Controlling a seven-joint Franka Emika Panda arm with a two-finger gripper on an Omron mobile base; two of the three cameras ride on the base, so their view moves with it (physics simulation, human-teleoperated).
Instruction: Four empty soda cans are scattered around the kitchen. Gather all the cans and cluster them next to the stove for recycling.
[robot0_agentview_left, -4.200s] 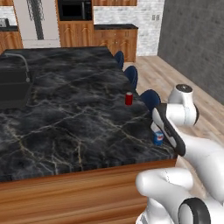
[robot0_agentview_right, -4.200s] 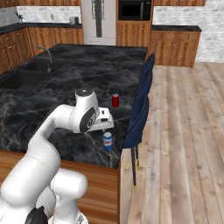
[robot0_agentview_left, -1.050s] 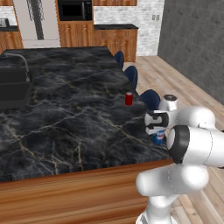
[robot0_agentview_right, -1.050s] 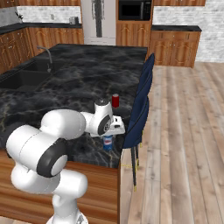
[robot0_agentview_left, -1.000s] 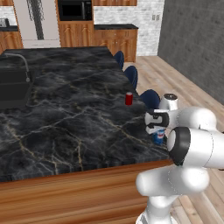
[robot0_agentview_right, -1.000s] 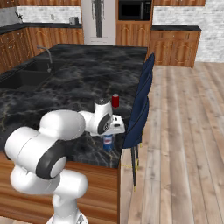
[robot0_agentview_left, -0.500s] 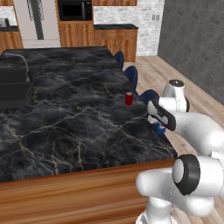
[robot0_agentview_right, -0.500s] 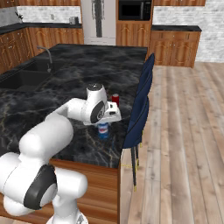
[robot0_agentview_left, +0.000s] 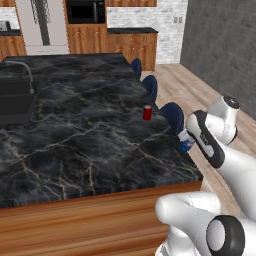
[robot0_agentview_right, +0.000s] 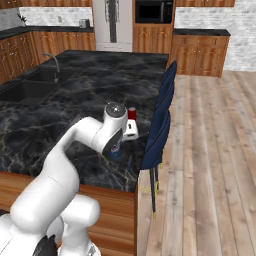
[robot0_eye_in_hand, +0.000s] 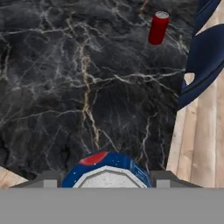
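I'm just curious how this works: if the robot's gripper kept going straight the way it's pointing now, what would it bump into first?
Most likely the black marble countertop. The gripper holds the blue and white can and looks down at bare stone; the red can stands off to one side.

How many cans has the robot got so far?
None sit by a stove yet. In hand: the gripper is closed around the blue and white can, lifted near the counter's edge. Left: the red can stands on the island, and this one needs carrying over.
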